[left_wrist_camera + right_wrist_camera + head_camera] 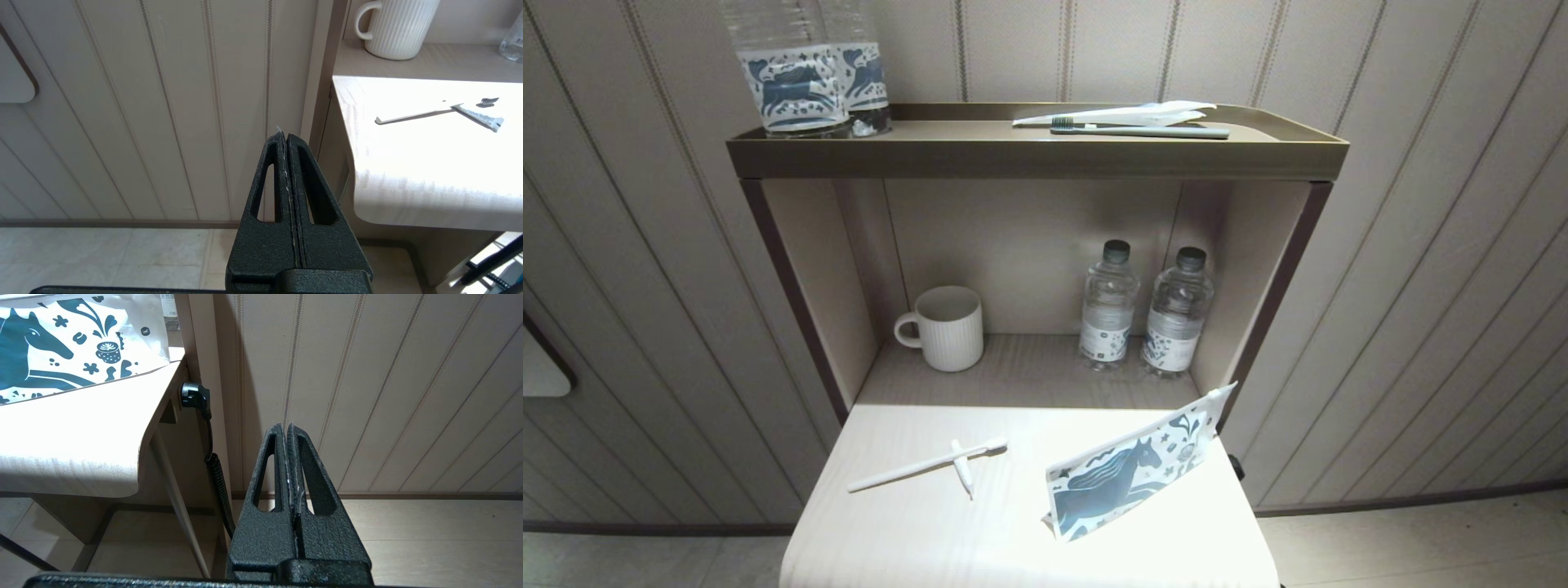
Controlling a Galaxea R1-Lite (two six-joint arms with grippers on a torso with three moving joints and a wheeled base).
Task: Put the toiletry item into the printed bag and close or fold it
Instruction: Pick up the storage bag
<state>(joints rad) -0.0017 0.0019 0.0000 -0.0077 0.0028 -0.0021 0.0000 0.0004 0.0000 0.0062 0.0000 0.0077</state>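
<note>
overhead, pale wooden tabletop (pixel 915 531) against panelled wall (pixel 1421 245), printed bag (pixel 1127 478) standing on it, both hands pressed closed

The tabletop (pixel 915 531) looks like pale, matt wood grain. The printed bag (pixel 1131 478) is smooth, soft plastic with a slight sheen. The mug (pixel 947 328) is ribbed matt ceramic. Both end effectors, left (pixel 284 136) and right (pixel 284 426), are rough-textured black plastic.

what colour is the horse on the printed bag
Dark teal-blue on white; the printed bag shows best in the head view.
</note>
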